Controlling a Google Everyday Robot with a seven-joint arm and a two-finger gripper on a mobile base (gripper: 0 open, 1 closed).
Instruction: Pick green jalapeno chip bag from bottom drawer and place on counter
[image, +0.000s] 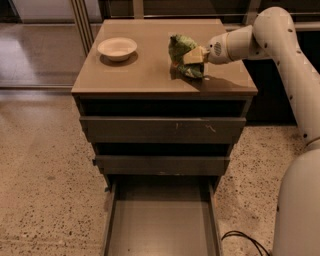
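The green jalapeno chip bag is crumpled and sits on the right part of the tan counter. My gripper reaches in from the right and is opening at the bag's right side, low over the counter top. The bottom drawer is pulled open below, its grey floor bare.
A white bowl stands on the counter's back left. Two upper drawers are pushed nearly shut. My white arm runs down the right side of the cabinet. A black cable lies on the speckled floor at the lower right.
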